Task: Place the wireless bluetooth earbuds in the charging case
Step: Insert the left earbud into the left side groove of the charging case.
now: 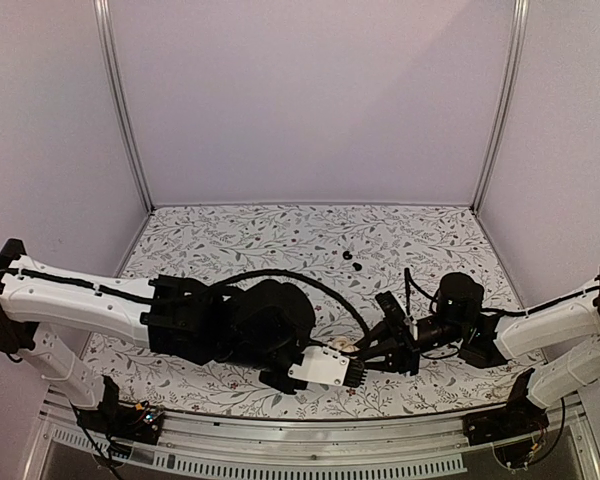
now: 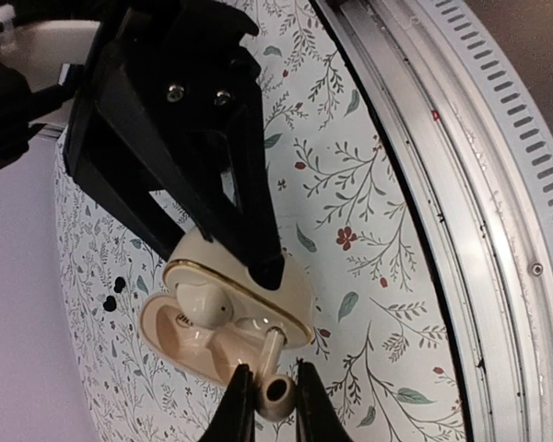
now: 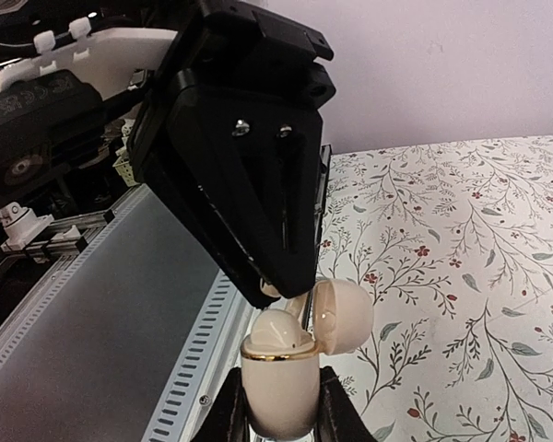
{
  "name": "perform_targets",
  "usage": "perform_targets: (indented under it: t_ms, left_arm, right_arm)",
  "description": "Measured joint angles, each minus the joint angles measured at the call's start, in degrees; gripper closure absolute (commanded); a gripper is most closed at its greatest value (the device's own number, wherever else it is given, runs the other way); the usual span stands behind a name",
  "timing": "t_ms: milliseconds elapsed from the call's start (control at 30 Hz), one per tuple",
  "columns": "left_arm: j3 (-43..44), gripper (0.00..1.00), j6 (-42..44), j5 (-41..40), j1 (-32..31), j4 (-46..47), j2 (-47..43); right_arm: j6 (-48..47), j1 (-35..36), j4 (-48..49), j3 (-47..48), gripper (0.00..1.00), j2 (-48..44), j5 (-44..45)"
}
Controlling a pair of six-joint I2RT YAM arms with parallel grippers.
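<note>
Earbud (image 2: pixel 203 299) seated in charging case (image 2: pixel 170 327); second earbud (image 2: pixel 276 394), pinched in left hand (image 2: pixel 275 378), half-in at six o'clock; right hand (image 3: pixel 281 391) clamps case.

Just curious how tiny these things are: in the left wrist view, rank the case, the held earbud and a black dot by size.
Largest: case.
Next: earbud, though it sits nearest the camera.
Smallest: black dot; it lies farther off, so its true size is unsure.
</note>
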Motion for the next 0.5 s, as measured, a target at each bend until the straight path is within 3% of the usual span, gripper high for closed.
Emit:
perform_targets:
  t_ms: [500]
  left_arm:
    - [1.40, 0.96, 2.27, -4.79, -1.68, -1.51, 2.95]
  right_arm:
    - [3.82, 0.00, -1.49, 0.00, 1.00, 0.28, 1.03]
